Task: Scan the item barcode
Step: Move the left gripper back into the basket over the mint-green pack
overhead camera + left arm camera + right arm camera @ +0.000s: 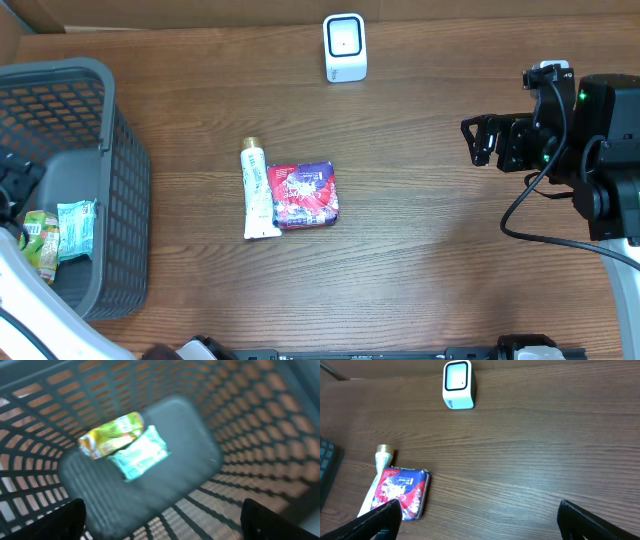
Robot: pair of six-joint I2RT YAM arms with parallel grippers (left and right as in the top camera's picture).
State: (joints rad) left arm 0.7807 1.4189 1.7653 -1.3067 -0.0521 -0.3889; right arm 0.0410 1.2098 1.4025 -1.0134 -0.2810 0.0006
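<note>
Brown wood table (420, 260) carries the two things that I judge are not yet scanned. A white tube (258, 190) with a gold cap and a red packet (305, 195) lie flat in the middle, touching along one side. The white scanner (345, 47) stands upright at the far edge, well apart from them.

The contact between the two is the main risk. A finger coming down at the seam could drag the neighbour along or lift both. The packet also lies flat and looks soft, so fingers may skid over it or only crumple its edge. No barcode can be made out on either, so it may face the table and need a turn in front of the scanner.

The left gripper (162, 525) hangs over the grey basket (120, 160) with its jaws spread wide, holding and touching nothing. A yellow-green packet (111, 434) and a pale teal packet (140, 452) lie on the basket floor below it, though the left wrist view is blurred. The right gripper (480, 140) sits off to the right, also wide open and empty, well apart from the tube and packet.
</note>
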